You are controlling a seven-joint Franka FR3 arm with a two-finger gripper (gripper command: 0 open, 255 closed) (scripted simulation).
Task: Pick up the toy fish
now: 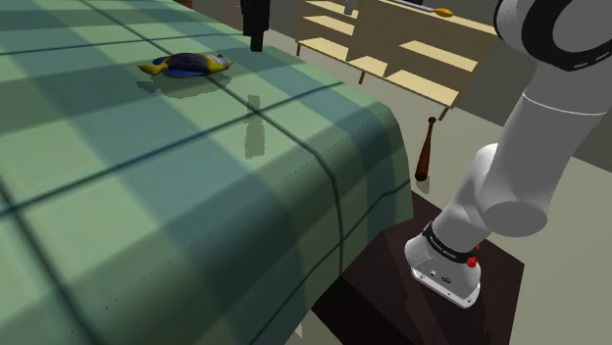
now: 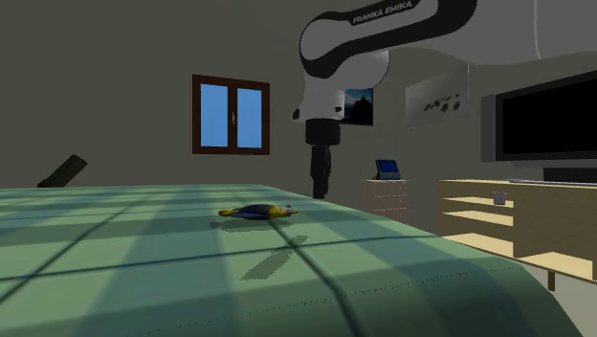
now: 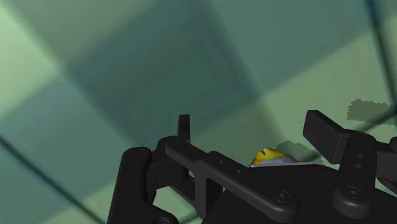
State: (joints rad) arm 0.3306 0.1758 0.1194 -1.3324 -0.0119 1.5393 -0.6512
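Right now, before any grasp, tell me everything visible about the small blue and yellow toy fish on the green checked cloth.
The blue and yellow toy fish is small and flat, with a dark blue body and yellow at both ends; its material is unclear. It lies flat on the green checked cloth, its shadow beside it. Only the cloth touches it; the open black gripper hangs nearby above the cloth, apart from it.

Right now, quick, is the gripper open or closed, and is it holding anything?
Gripper: open, fingers apart, holding nothing. The toy fish lies on the green checked cover, not touched by either finger.
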